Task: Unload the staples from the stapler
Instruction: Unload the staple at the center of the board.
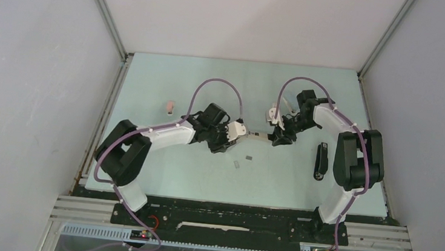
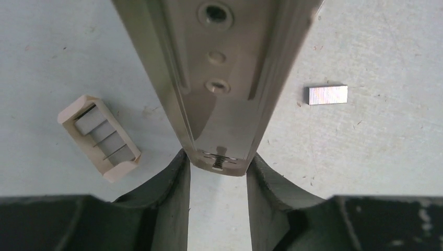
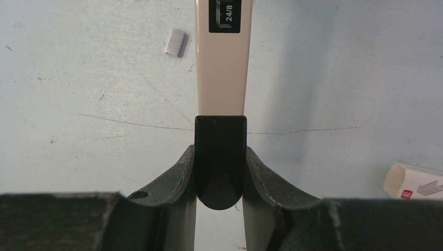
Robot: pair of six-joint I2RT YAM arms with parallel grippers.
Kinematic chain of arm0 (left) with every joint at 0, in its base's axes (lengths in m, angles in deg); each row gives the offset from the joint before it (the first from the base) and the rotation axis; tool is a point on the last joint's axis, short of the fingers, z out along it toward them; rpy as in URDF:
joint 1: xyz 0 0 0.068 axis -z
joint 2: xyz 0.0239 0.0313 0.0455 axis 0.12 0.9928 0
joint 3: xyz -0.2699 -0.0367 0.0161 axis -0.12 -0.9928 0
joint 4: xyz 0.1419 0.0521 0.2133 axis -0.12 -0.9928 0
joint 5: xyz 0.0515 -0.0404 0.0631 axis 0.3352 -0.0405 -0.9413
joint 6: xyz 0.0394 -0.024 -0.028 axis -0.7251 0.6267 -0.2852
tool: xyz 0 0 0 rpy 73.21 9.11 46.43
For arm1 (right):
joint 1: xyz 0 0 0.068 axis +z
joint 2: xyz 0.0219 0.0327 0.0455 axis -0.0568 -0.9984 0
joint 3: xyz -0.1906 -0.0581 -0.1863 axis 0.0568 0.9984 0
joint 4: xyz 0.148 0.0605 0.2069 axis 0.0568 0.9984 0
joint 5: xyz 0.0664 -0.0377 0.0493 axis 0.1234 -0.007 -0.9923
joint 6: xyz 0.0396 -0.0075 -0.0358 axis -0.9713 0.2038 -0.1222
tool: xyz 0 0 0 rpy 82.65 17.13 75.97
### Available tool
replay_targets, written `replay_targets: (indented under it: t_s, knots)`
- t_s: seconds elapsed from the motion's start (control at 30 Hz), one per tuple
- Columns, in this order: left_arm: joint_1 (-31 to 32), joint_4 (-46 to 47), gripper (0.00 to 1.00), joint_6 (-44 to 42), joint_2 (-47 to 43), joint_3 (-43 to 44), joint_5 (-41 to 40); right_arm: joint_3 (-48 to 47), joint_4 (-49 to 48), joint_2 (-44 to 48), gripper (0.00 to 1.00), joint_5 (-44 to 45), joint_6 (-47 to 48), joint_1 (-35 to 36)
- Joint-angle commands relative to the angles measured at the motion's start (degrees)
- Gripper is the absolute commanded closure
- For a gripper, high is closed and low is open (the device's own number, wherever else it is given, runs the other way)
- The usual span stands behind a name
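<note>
Basically the opened stapler hung stretched between both arms, probably to expose its tray. The right claw pinched the black end of the cream arm, marked "24/8". The left claw pinched the metal tray's tip. Loose staples lay on the table beside the tray. The box held more; its logo was unreadable.

We find the stapler at the middle of the table, spanning from the left gripper at its left end to the right gripper at its right end, with two staple strips just below it in the frame. A small stapler lies well to the left and a second stapler near the right edge, and in the left wrist view a staple box lies left of the stapler
</note>
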Motion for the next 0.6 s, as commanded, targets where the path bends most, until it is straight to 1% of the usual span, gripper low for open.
replay_targets:
  t_s: [0.0,0.17,0.27,0.37,0.53,0.57]
  knots:
    - [0.1,5.3,1.0,2.5,-8.6,-3.4,-2.3,-1.4,-0.1,2.2,1.0,-3.1,0.8,-0.2]
    - [0.5,2.9,1.0,3.2,-17.6,-4.1,-6.8,-0.8,-2.1,2.7,1.0,-2.8,-1.1,0.7]
    - [1.2,2.3,1.0,3.4,-20.4,-4.3,-8.4,0.4,-4.6,2.6,1.0,-0.6,-3.2,2.3]
    - [1.6,1.6,1.0,3.7,-18.8,-4.3,-9.0,1.6,-7.7,2.4,1.0,2.3,-4.8,4.1]
    - [1.7,-2.0,1.0,5.1,-10.8,-2.7,-8.6,4.8,-13.0,1.8,1.0,10.8,-6.6,6.8]
    - [1.6,-2.7,0.97,5.6,-9.2,-2.2,-8.6,5.0,-13.3,1.5,1.0,11.9,-6.9,7.1]
